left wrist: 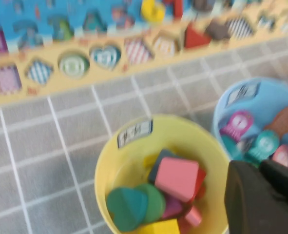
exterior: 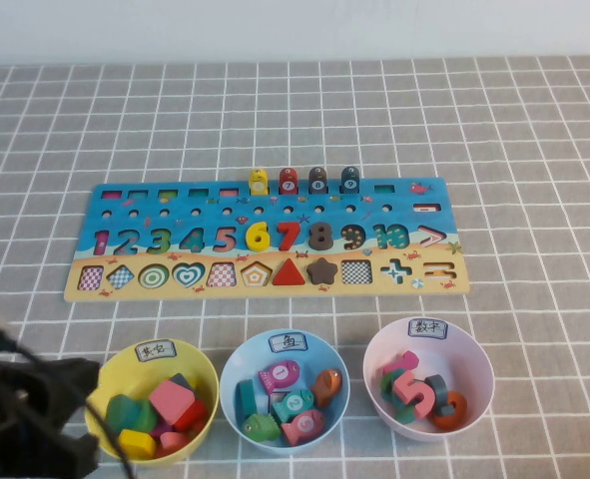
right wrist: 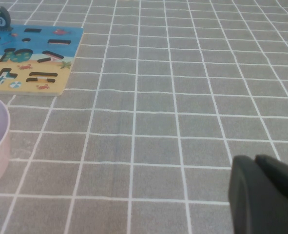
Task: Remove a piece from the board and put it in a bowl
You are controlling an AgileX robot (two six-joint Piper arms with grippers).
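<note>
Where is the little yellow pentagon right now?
The yellow pentagon sits in the yellow bowl; its slot on the board, bottom row, just left of the red triangle, is empty. The left gripper hangs beside the yellow bowl; the right gripper is away right.

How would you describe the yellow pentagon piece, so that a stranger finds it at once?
Look at the long board and then at the yellow bowl in front of it. The yellow pentagon sits in that bowl, among the other shapes. It is a five-sided yellow piece. Left gripper hovers by the yellow bowl; right gripper is parked aside.

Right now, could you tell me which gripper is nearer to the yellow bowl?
The left. The left gripper hangs just above the yellow bowl, at its near-left side. The right gripper is off to the right over bare cloth, beyond the pink bowl.
</note>
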